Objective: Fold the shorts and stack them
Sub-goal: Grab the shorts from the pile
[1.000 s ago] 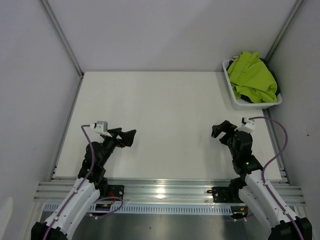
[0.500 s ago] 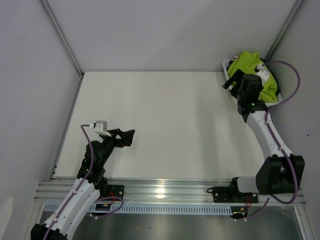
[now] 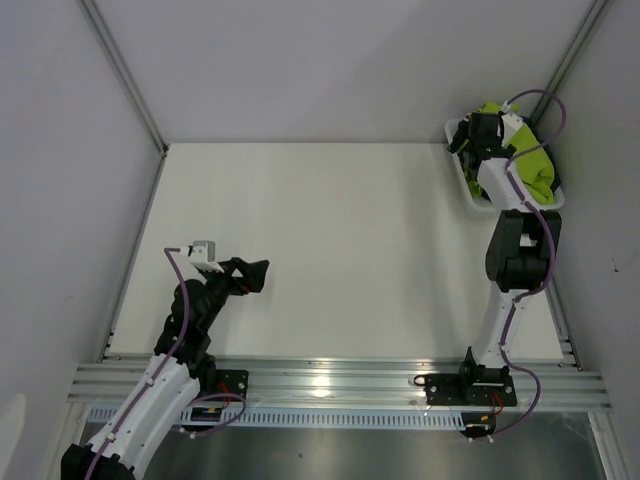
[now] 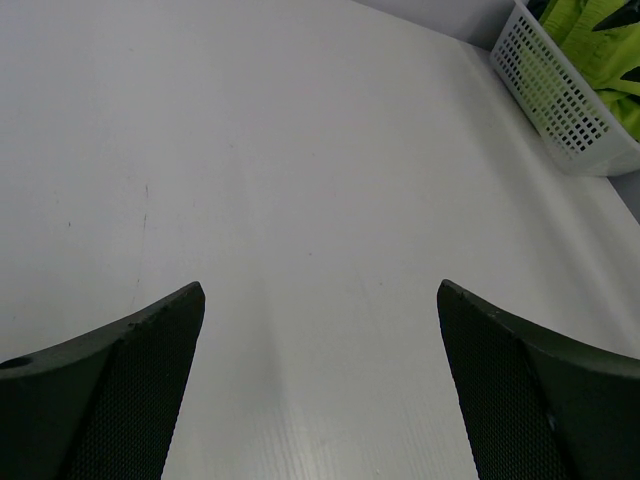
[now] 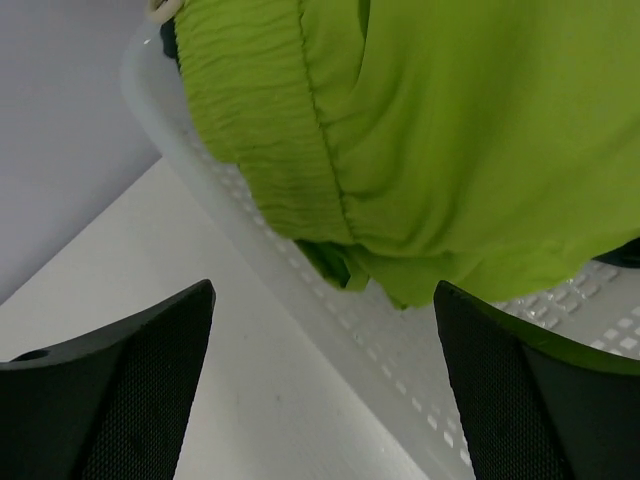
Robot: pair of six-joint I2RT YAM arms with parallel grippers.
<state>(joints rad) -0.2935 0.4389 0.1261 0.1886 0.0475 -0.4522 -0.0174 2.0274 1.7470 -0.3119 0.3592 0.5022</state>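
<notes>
Green shorts (image 3: pixel 535 172) lie bunched in the basket (image 3: pixel 468 192) at the far right corner of the bench (image 3: pixel 330 220). Dark shorts (image 5: pixel 627 252) barely peek out beneath. Change: right tool (image 5: pixel 322 290) has swung from near its base out over the basket and is now just above the green waistband, fingers spread, pinching nothing. Likely the pick-out is starting; nothing folded or stacked yet. Left tool (image 3: pixel 256 272) unmoved near its base, spread, empty.

Upper right of the overhead frame: basket (image 4: pixel 560 100) on the bench (image 3: pixel 330 230), shorts (image 3: pixel 540 172) inside. Lower left: the left arm (image 3: pixel 200 300).
</notes>
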